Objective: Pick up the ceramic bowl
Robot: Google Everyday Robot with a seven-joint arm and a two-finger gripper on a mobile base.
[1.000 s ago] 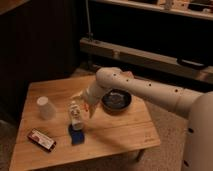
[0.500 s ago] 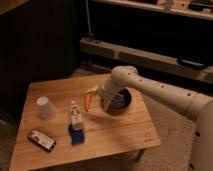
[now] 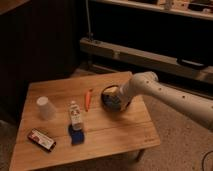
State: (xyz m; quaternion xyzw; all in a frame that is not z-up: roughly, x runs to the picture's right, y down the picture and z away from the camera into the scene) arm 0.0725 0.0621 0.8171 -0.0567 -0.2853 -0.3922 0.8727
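The ceramic bowl (image 3: 106, 102), dark and glossy, sits right of the middle of the low wooden table (image 3: 125, 135). My arm reaches in from the right and curves down onto it. The gripper (image 3: 115, 98) hangs over the bowl's inside, at or just above its rim, and covers much of it. Its jaws look open and nothing is held. A white upturned cup (image 3: 45, 107) stands apart at the table's left.
An orange stick-shaped thing (image 3: 88, 99) lies just left of the bowl. A small bottle (image 3: 75, 115) stands upright in the middle, with a blue item (image 3: 76, 135) in front of it. A red-and-white packet (image 3: 41, 139) lies front left. Dark shelving runs behind the table.
The gripper has swung from above the bottle at the table's middle rightward and back to the bowl. The other items on the table have not moved.
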